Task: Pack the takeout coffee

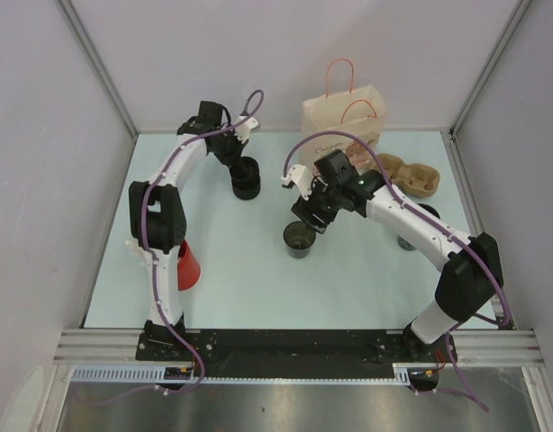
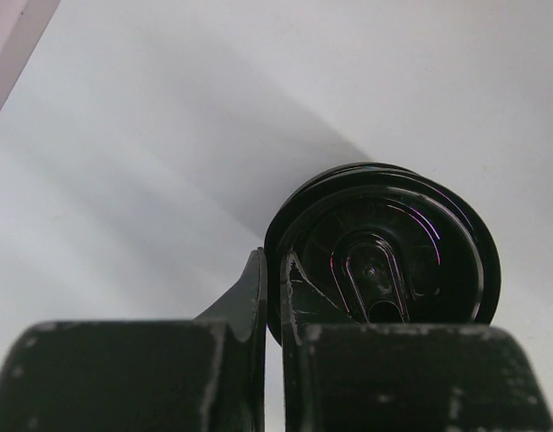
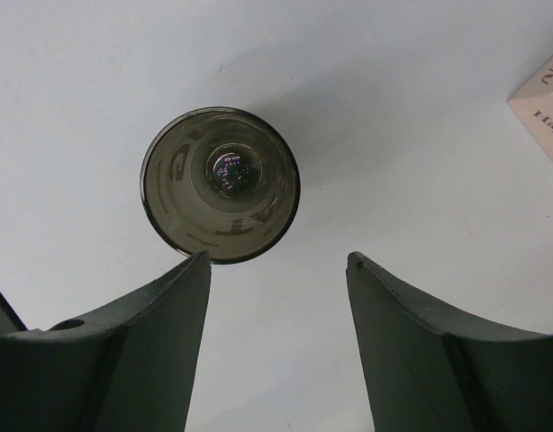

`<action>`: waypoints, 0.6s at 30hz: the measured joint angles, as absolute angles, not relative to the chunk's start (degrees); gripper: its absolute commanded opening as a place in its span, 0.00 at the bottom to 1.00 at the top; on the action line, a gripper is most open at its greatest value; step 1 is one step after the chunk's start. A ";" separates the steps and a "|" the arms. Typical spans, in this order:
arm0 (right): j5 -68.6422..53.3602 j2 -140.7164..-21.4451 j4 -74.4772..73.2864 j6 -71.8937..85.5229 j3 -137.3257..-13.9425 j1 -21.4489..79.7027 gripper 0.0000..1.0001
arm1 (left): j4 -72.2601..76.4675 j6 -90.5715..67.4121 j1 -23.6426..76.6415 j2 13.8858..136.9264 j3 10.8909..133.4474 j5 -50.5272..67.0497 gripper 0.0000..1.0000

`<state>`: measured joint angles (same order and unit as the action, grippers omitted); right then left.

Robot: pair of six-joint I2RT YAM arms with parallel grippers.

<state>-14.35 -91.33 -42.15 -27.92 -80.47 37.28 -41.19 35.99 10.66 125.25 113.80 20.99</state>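
A stack of black lids [image 1: 246, 177] stands at the back left of the table. My left gripper [image 1: 235, 159] is at its rim. In the left wrist view the fingers [image 2: 255, 288] are pinched on the edge of the top lid [image 2: 382, 256], with my left gripper [image 2: 272, 270] almost shut. An open dark cup [image 1: 300, 239] without a lid stands mid-table. My right gripper [image 1: 311, 216] hovers just behind it, open and empty. In the right wrist view the cup [image 3: 221, 184] sits just ahead of the left finger of my right gripper [image 3: 278, 258].
A brown paper bag [image 1: 344, 121] with orange handles stands at the back. A cardboard cup carrier [image 1: 412, 174] lies to its right. A red cup [image 1: 188, 266] sits by the left arm's base. A dark object [image 1: 407, 242] lies partly hidden under the right arm.
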 measured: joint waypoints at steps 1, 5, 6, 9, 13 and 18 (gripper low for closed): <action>-14.35 -91.35 -42.15 -27.94 -80.47 37.30 0.66 | -41.25 35.99 10.59 125.25 113.80 20.91 0.03; -14.35 -91.37 -42.13 -28.05 -80.47 37.41 0.66 | -41.25 35.99 10.35 125.25 113.80 20.64 0.06; -14.35 -91.39 -42.13 -28.05 -80.47 37.41 0.66 | -41.25 35.99 10.31 125.25 113.80 20.60 0.08; -14.35 -91.39 -42.11 -28.05 -80.47 37.41 0.66 | -41.25 36.01 10.22 125.25 113.80 20.53 0.11; -14.28 -91.39 -42.13 -28.08 -80.47 37.45 0.66 | -41.28 36.01 10.20 125.27 113.80 20.51 0.15; -14.20 -91.39 -42.13 -28.08 -80.47 37.50 0.66 | -41.30 36.01 10.20 125.47 113.80 20.47 0.20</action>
